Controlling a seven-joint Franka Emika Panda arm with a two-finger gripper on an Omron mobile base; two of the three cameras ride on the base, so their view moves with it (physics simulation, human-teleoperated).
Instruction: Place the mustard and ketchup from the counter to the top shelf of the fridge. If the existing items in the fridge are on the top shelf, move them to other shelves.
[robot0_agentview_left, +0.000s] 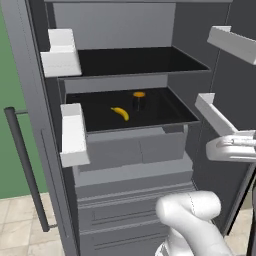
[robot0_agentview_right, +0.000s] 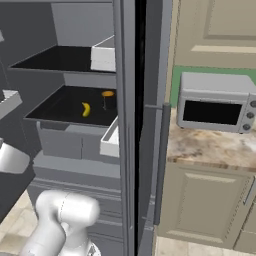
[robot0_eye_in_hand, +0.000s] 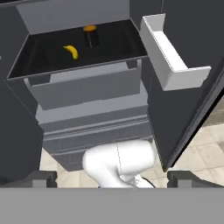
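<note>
On the lower black shelf (robot0_agentview_left: 170, 107) of the open fridge (robot0_agentview_left: 125, 165) I see the banana (robot0_agentview_left: 120, 113) near its middle, the orange-topped cylinder (robot0_agentview_left: 139, 100) just behind. The top shelf (robot0_agentview_left: 145, 61) is bare. My hand (robot0_eye_in_hand: 112, 178) is spread, holding nothing.

Arm (robot0_agentview_left: 192, 220) is glossy white, with rounded, bulbous link shells and smooth curved surfaces. A thin seam line runs across one shell in the hand view. White hand housing (robot0_agentview_left: 231, 148) is flattened, with darker grey detailing along its top edge. Fingers (robot0_eye_in_hand: 183, 178) are small dark blocks.
</note>
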